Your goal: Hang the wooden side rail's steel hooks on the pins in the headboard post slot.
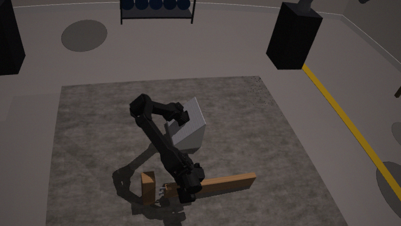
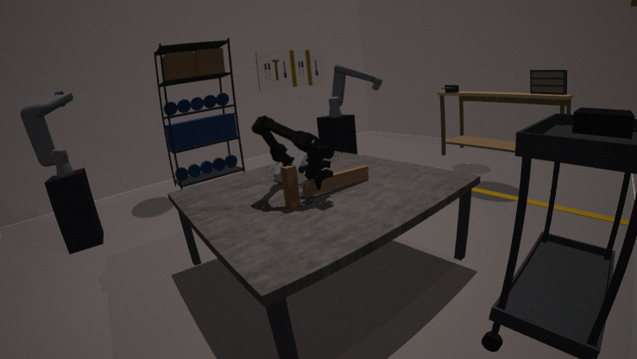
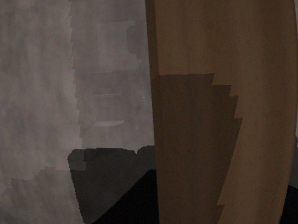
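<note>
Gripper (image 1: 187, 193) pinched shut on the wooden side rail (image 1: 227, 182), gripping it close behind the hooked end; the wrist view shows only the rail's dark wood face running down the right of the picture with grey table (image 3: 60, 83) to the left, fingers themselves out of sight. Just ahead of the gripper, the two steel hooks (image 1: 162, 190) stick out of the rail end and stand a little short of the headboard post (image 1: 148, 186), which is upright on the table; a narrow gap between hooks and post shows in the top view. Pins and slot are not visible from any view. Behind the gripper the rail runs off toward its far end (image 1: 251, 178), which looks to rest on the table, the gripped end raised slightly. Judgement: the step in hand is the approach and insertion. To do it well, keep the rail square to the post face, carry the hooks in above pin height, push straight into the slot, then lower so both hooks seat together. Avoid twisting the rail or dragging its far end sideways. Release only once the rail hangs by itself. Further off: the arm's grey base block (image 1: 188, 126).
</note>
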`<state>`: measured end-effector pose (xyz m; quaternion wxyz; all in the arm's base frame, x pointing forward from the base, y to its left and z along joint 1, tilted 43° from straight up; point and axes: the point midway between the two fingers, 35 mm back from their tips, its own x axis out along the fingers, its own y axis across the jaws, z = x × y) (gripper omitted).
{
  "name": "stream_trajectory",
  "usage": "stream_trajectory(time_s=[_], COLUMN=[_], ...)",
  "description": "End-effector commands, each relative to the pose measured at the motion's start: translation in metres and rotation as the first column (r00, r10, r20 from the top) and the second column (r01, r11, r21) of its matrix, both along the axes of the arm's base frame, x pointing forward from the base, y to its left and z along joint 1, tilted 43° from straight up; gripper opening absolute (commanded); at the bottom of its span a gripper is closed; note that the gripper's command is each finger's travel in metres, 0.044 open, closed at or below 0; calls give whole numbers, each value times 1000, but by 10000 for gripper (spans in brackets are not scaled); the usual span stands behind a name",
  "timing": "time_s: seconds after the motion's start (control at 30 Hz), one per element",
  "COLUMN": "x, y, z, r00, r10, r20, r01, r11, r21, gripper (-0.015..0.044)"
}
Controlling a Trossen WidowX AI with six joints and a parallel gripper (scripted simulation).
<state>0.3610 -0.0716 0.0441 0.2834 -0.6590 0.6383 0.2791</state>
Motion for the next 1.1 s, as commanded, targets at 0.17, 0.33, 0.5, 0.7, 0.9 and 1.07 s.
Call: stream_trajectory(time_s=[0.17,0.33,0.5,0.7,0.9,1.07], x=[2,1,1,1,1,2], y=[1,1,1,0,-1,-1], z=[5,6,6,6,7,7], r00=[1000,1000,1000,1000,1000,1000], r10=[11,11,11,11,11,11], r20=[11,11,11,11,11,11], r01=[-11,-11,-11,-11,-11,-11], r11=[1000,1000,1000,1000,1000,1000], r21=[1,1,1,1,1,1], gripper=[0,0,0,0,0,0])
